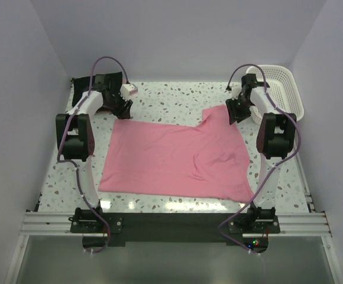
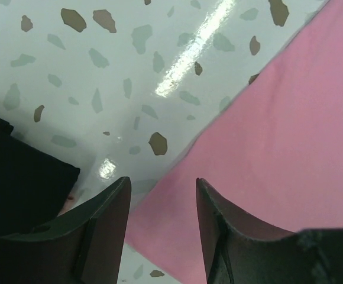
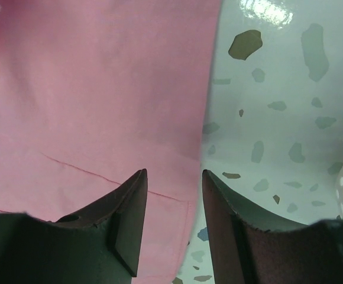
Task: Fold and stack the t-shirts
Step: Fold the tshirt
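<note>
White basket [image 1: 294, 96] near pink t-shirt [image 1: 171, 160]

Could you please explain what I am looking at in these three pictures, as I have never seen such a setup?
These are two robot arms bolted at the near edge of a speckled table. The wide picture looks down from above and behind them. Each close-up comes from a camera on one wrist, so the dark wedges at the bottom are that arm's own fingers. A pink t-shirt lies spread in the middle, a folded black garment sits in the far left corner, and a white basket stands far right. The left gripper and right gripper are each at a far corner of the pink shirt, jaws open, holding nothing.
</note>
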